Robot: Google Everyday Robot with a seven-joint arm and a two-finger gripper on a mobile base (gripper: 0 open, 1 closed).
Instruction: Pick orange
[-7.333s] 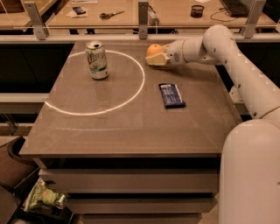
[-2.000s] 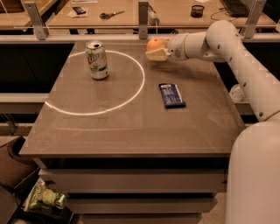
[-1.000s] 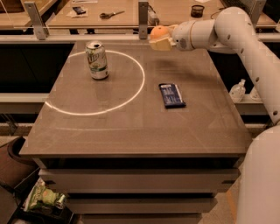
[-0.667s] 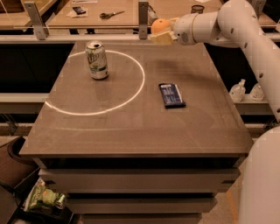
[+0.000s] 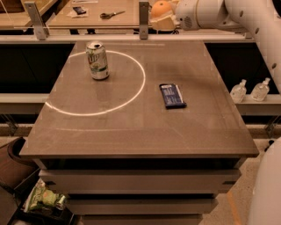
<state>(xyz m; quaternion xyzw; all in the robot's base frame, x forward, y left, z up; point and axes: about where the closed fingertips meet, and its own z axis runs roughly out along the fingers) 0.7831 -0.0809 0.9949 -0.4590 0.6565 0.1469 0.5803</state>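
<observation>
The orange (image 5: 160, 8) is a small round fruit held in my gripper (image 5: 161, 16) at the top of the view, well above the far edge of the table (image 5: 131, 132). The gripper's pale fingers (image 5: 163, 23) are shut around the fruit, under and beside it. The white arm (image 5: 246, 17) reaches in from the upper right.
A green and white soda can (image 5: 97, 60) stands at the table's far left, inside a white circle line (image 5: 139, 74). A dark blue snack bar (image 5: 172, 95) lies right of centre. Two small bottles (image 5: 250, 90) stand on a ledge at right. A chip bag (image 5: 43, 200) lies on the floor lower left.
The gripper has lifted the orange from the table's far right part up and back, above the far edge. The can and snack bar have not moved.
</observation>
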